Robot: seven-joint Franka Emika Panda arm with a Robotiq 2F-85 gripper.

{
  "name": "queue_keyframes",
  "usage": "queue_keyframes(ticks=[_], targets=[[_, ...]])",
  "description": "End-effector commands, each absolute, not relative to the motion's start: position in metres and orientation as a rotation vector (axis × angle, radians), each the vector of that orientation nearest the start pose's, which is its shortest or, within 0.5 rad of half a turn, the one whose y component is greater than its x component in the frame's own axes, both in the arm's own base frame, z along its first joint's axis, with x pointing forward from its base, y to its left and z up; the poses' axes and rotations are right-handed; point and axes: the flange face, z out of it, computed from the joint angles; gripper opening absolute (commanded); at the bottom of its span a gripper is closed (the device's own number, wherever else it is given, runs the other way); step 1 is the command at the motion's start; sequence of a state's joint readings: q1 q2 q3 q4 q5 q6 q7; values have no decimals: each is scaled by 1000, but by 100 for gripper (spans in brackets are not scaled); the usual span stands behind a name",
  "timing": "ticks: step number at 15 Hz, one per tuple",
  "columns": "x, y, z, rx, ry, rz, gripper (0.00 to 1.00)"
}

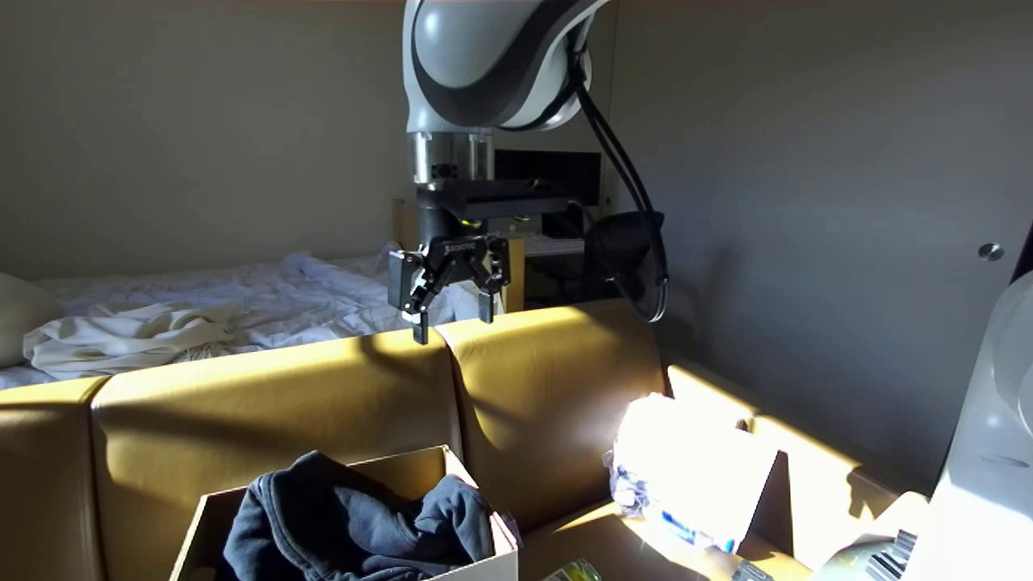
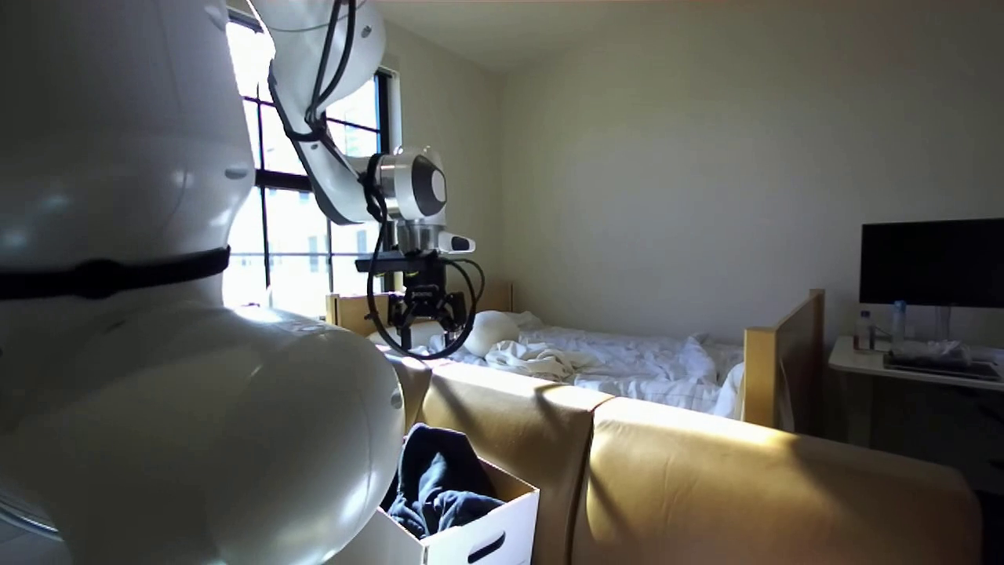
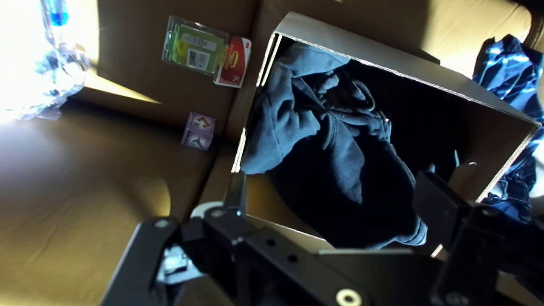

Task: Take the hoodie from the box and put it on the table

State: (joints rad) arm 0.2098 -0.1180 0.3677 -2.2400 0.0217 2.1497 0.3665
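A dark navy hoodie (image 1: 347, 516) lies bunched in an open cardboard box (image 1: 494, 565), with part of it above the rim. The hoodie (image 2: 439, 486) and the white-sided box (image 2: 518, 524) also show in an exterior view, partly hidden by the arm. In the wrist view the hoodie (image 3: 306, 127) fills the left and lower part of the box (image 3: 357, 49). My gripper (image 1: 453, 318) is open and empty, pointing down high above the box. Its fingers (image 3: 335, 195) stand wide apart in the wrist view. A desk-like table (image 2: 855, 361) stands far at the back.
The box stands on a tan sofa (image 1: 557, 379). A green package (image 3: 195, 49), a red package (image 3: 236, 61) and a small purple box (image 3: 199, 131) lie beside it. Shiny dark blue fabric (image 3: 510, 76) lies at its far side. A bed (image 1: 307, 282) is behind the sofa back.
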Motion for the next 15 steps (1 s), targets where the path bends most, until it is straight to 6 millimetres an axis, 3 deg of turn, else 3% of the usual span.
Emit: queue_keyframes(ticks=[1,2,3,5,8,12,15], targets=[[421,346,354,-3094,-257,-18,100],[421,358,338,-3070,-246,108,100],[415,336,360,-3095,-293,13,100],[412,357,334,-3088,-298,98,100],[422,360,331,-3079,-282,106,100],[468,391,319,-3109,-336,-94,100],[513,413,289,-3129,-441,-128,100]])
